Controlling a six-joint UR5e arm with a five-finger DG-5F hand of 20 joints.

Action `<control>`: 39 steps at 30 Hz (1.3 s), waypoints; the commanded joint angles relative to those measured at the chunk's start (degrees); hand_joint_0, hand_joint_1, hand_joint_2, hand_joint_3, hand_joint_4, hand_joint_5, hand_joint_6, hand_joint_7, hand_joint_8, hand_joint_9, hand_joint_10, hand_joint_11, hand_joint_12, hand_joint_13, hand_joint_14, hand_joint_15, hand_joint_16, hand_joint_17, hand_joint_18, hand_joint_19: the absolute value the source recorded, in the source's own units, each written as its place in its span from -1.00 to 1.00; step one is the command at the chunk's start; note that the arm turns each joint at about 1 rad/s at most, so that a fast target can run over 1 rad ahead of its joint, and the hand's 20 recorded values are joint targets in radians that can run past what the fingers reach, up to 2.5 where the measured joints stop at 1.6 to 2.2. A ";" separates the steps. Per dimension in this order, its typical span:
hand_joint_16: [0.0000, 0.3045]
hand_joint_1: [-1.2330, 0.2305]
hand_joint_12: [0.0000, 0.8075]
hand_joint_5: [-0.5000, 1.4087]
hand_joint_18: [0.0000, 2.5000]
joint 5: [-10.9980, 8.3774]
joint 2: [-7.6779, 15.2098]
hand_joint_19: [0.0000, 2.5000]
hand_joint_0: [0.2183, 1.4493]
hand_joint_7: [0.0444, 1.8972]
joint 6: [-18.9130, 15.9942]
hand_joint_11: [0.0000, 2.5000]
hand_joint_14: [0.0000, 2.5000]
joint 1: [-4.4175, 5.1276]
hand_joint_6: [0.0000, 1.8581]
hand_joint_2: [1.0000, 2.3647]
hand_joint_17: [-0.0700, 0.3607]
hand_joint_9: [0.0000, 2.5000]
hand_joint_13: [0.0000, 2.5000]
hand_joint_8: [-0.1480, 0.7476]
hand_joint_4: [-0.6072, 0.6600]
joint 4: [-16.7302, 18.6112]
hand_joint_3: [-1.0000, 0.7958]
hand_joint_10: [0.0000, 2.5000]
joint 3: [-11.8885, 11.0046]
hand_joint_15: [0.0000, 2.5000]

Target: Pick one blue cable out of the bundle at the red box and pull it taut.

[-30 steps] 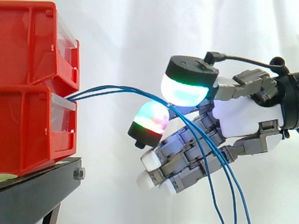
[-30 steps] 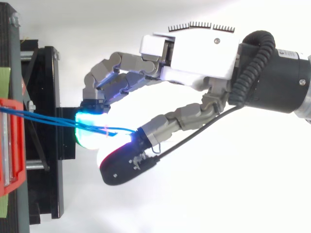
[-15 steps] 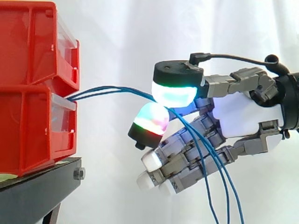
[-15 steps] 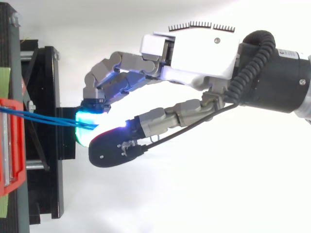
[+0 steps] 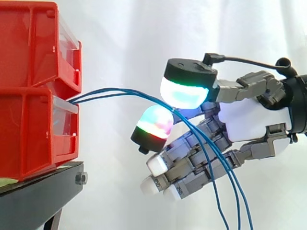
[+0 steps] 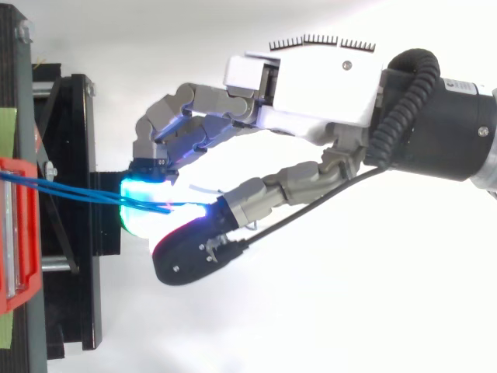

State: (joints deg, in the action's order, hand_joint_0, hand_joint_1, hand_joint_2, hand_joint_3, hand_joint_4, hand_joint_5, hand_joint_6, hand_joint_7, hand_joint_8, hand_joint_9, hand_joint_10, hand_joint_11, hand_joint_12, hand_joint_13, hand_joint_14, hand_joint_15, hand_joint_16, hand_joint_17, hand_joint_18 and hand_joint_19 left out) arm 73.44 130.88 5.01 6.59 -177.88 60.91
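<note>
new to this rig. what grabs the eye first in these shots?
The hand, glowing cyan, green and magenta, comes in from the right of the side view toward the stacked red bins at the left. A few thin blue cables arc out from the bins' front, run to the hand and hang slack below it. The bins sit on a black stand.

side camera looks level, top camera looks down, both close; shared: robot hand [image 5: 249, 120], red bins [image 5: 29, 120].
</note>
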 commanded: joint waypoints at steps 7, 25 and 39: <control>-0.66 -0.07 -0.17 -0.65 -0.76 0.04 0.08 -0.88 -0.41 -0.08 0.00 -0.53 -0.99 0.00 -0.07 -0.99 -0.14 -0.44 -0.72 0.02 0.06 -0.01 -0.28 -0.99 0.00 -0.85; -0.66 -0.46 -0.16 -0.66 -0.70 0.12 -0.01 -0.90 -0.28 -0.05 0.00 -0.51 -0.99 0.00 -0.03 -0.97 -0.14 -0.43 -0.68 0.03 -0.05 0.08 0.00 -0.99 0.00 -0.86; -0.67 -0.59 -0.18 -0.66 -0.70 0.04 -0.01 -0.91 -0.35 -0.10 0.00 -0.53 -0.99 0.00 -0.03 -1.00 -0.16 -0.46 -0.70 -0.07 -0.06 0.08 -0.44 -0.99 0.00 -0.87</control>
State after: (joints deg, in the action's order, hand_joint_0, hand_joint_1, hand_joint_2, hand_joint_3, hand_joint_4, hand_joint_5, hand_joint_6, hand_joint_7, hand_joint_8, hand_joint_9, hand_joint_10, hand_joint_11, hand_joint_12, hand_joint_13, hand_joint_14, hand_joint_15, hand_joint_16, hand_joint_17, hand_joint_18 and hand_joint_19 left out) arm 73.48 130.87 5.01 6.60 -177.81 60.89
